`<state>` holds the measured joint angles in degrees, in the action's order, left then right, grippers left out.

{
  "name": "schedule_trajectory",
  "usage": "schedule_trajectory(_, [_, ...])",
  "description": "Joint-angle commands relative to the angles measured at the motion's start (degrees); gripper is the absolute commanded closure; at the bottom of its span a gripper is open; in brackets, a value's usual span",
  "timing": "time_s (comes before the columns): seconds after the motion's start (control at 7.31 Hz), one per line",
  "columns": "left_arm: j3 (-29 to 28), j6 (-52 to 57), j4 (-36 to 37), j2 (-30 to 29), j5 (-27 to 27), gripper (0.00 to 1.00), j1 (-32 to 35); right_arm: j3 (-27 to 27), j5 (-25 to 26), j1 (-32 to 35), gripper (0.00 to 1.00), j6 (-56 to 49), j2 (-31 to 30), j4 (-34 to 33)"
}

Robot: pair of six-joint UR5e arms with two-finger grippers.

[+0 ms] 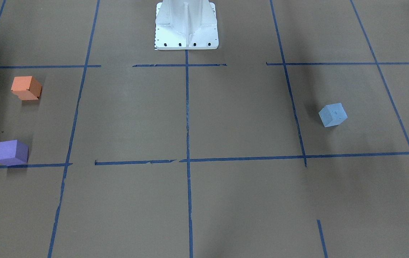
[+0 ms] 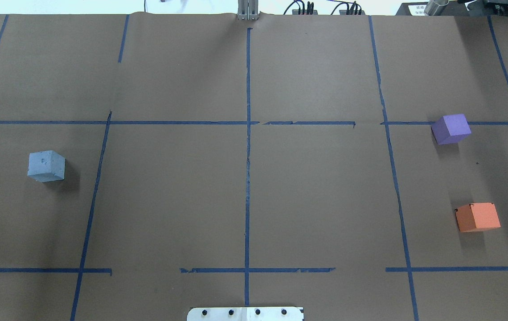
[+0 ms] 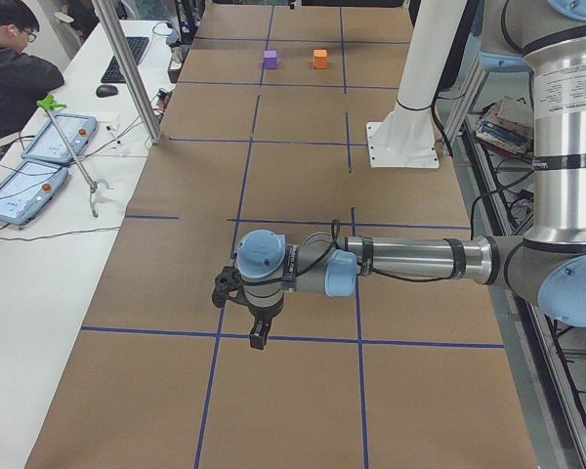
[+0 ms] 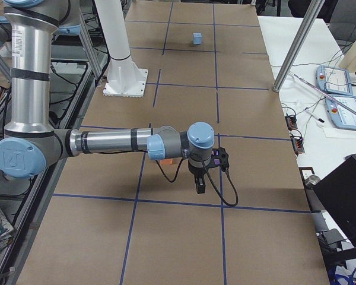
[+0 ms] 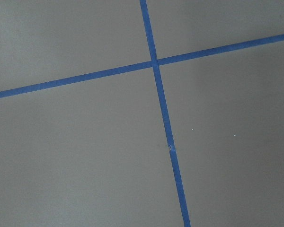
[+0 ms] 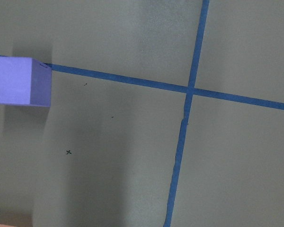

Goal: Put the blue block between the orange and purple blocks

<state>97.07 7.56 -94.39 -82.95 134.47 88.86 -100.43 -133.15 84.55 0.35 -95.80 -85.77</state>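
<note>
On the desk (image 2: 254, 200), seen from overhead, the blue block (image 2: 47, 166) sits at 9 o'clock from the centre, alone in its taped square. The orange block (image 2: 477, 217) and purple block (image 2: 451, 129) sit well apart from it on the opposite side, at roughly 4 o'clock and 2 o'clock. The purple block lies at about 11 o'clock from the orange one and touches a blue tape line (image 2: 494, 123). Between the two we see bare brown paper and a small black cross mark (image 2: 477, 163).

The left hand (image 3: 257, 337) hangs above the desk by a tape crossing. It shows only in the side view, so we cannot tell its opening. The right hand (image 4: 200, 185) hangs beside the orange and purple blocks. Its arm hides part of the orange block in that view, and we cannot tell its opening either.

The white robot base (image 1: 186, 25) stands at 6 o'clock overhead. An operator (image 3: 10, 68) sits at a side table with two tablets (image 3: 29, 186).
</note>
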Motion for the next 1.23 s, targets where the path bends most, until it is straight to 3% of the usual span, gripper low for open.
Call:
schedule_trajectory(0.0, [-0.38, 0.26, -0.17, 0.16, 0.00, 0.00, -0.09, 0.05, 0.00, 0.00, 0.00, 0.00, 0.00, 0.17])
schedule_trajectory(0.27, [-0.21, 0.09, -0.18, -0.01, -0.35, 0.00, -0.26, -0.03, 0.00, 0.00, 0.00, 0.00, 0.09, 0.17])
schedule_trajectory(0.68, [-1.97, -0.96, -10.25, -5.71, -4.03, 0.00, -0.53, 0.05, 0.00, 0.00, 0.00, 0.00, 0.18, 0.25])
schedule_trajectory(0.96, [-2.15, -1.31, -11.51, -5.73, -3.43, 0.00, -0.88, 0.06, 0.00, 0.00, 0.00, 0.00, 0.26, 0.17])
schedule_trajectory(1.09, [-1.54, -10.98, -11.60, -5.82, -1.43, 0.00, -4.80, -0.03, 0.00, 0.00, 0.00, 0.09, 0.26, 0.25])
